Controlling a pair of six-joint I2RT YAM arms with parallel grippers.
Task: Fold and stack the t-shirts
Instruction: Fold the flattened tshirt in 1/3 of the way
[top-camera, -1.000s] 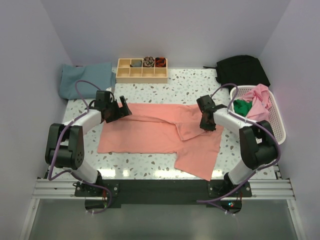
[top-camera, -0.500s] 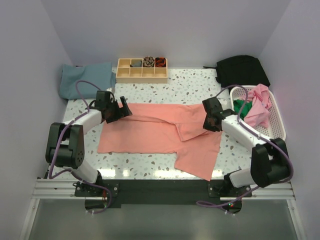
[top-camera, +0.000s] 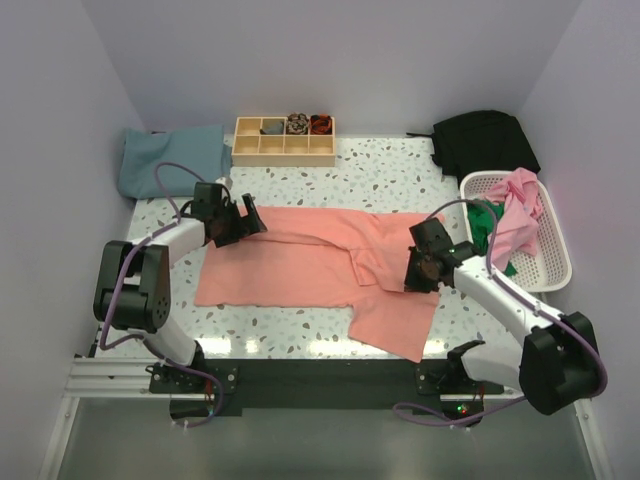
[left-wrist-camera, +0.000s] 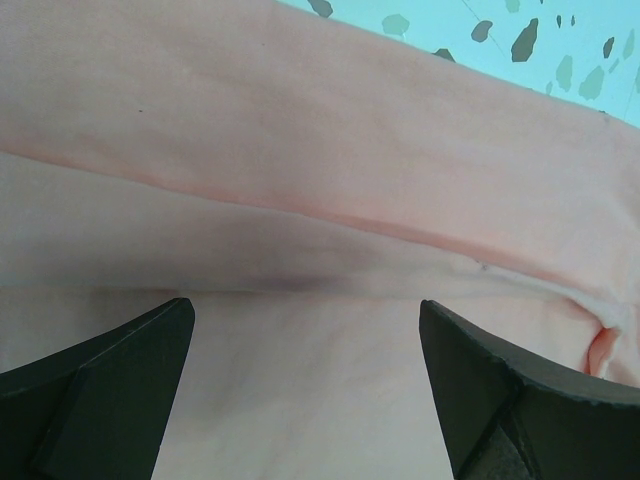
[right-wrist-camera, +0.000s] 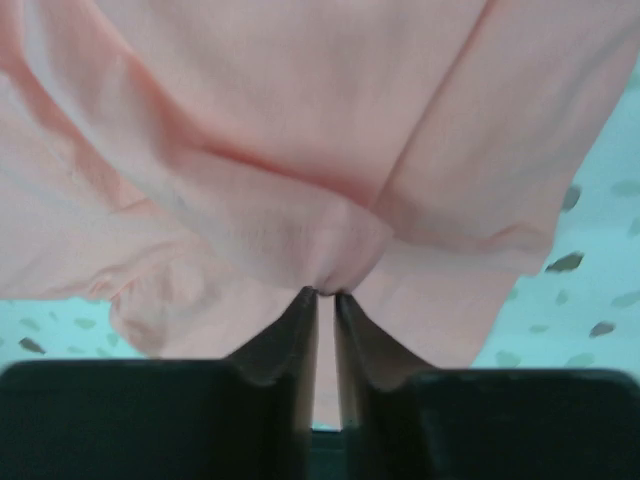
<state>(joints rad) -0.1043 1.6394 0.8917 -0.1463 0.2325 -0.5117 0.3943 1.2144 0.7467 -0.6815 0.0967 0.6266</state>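
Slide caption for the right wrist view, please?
Right gripper shut on a pinched fold of the salmon-pink fabric t-shirt, speckled tabletop visible beyond.

1. The salmon t-shirt (top-camera: 300, 265) lies spread on the surface (top-camera: 380, 180), nearer than the wooden compartment box (top-camera: 284, 140). It is mostly flat, with its long side running left to right.
2. Its right part is doubled over in creased layers. One flap angles out toward the near edge, away from the box.
3. A peak of cloth on that right part is pinched between the closed fingers of the right gripper (right-wrist-camera: 325, 295).
4. A blue-grey t-shirt (top-camera: 170, 158) lies folded just left of the box.
5. A black garment (top-camera: 485, 140) lies in a heap well to the right of the box.
6. A pink garment (top-camera: 515, 200) and a green garment (top-camera: 486, 215) lie crumpled together, right of the box and nearer.
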